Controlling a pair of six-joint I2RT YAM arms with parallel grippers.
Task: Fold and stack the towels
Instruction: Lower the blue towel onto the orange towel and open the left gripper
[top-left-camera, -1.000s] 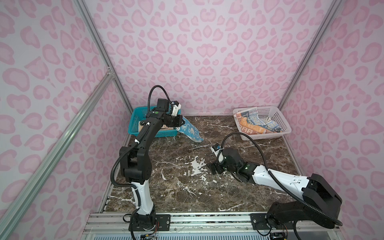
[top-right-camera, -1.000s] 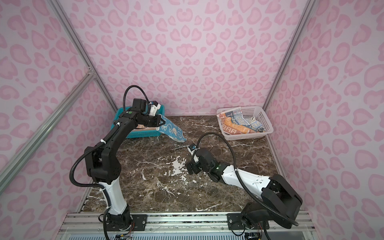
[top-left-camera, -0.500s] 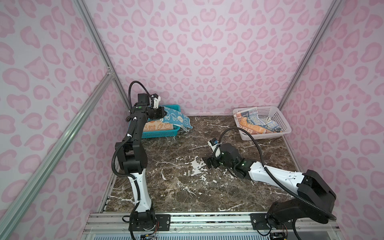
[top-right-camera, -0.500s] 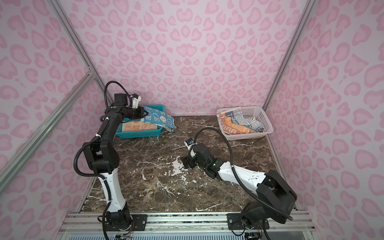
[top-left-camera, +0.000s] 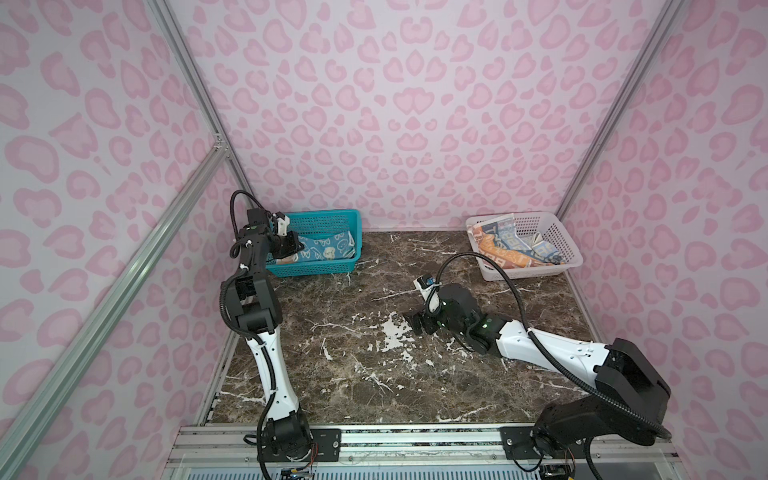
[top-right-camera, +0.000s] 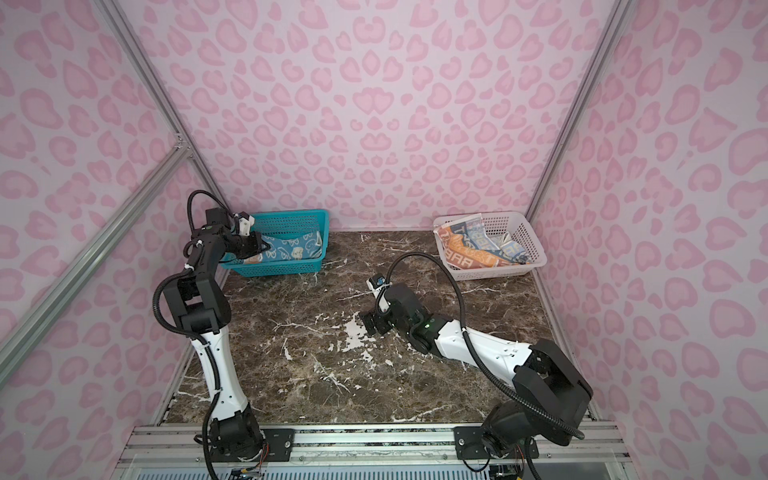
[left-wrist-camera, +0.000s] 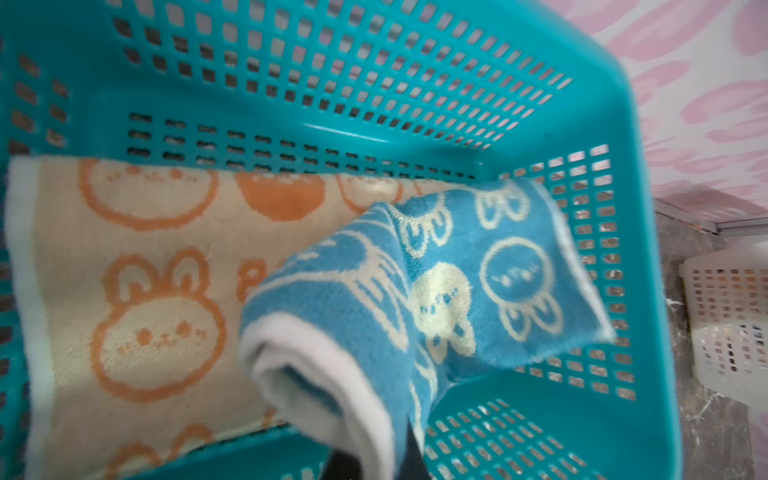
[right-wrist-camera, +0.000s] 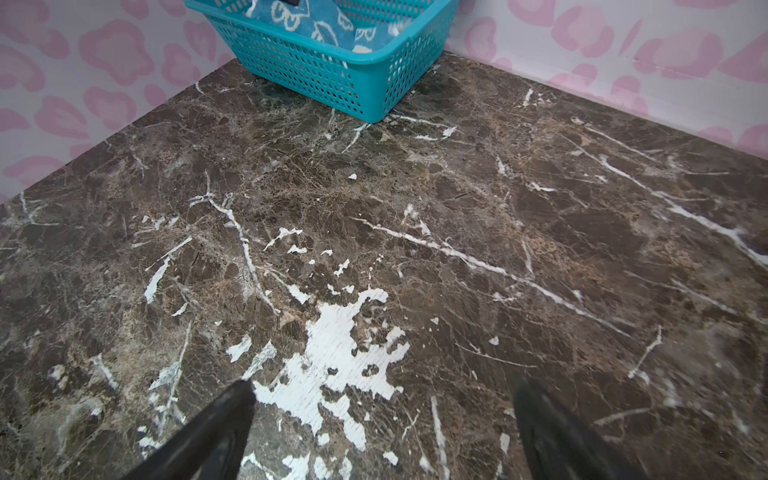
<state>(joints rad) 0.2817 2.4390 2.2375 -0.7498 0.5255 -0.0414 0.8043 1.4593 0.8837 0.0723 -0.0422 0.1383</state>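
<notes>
My left gripper (top-left-camera: 300, 245) (top-right-camera: 266, 245) (left-wrist-camera: 374, 469) is shut on a folded blue towel with white bunnies (top-left-camera: 328, 249) (top-right-camera: 291, 249) (left-wrist-camera: 457, 291). It holds that towel inside the teal basket (top-left-camera: 316, 270) (left-wrist-camera: 374, 83). Part of the blue towel hangs over a flat orange-cream bunny towel (left-wrist-camera: 145, 291) on the basket floor. The cream towel with orange and blue lettering (top-left-camera: 498, 249) (top-right-camera: 469, 249) lies crumpled in the white basket (top-left-camera: 536, 216). My right gripper (top-left-camera: 417, 324) (top-right-camera: 371, 324) (right-wrist-camera: 382, 399) is open and empty, low over the middle of the marble table.
The teal basket stands at the back left against the wall. At the back right is the white basket (top-right-camera: 536, 249). Pink patterned walls close in three sides. The dark marble tabletop (right-wrist-camera: 415, 208) has white chipped patches near my right gripper.
My left arm has swung back and to the left, carrying the blue towel from above the table into the teal basket. The right gripper has shifted slightly and stays open.
</notes>
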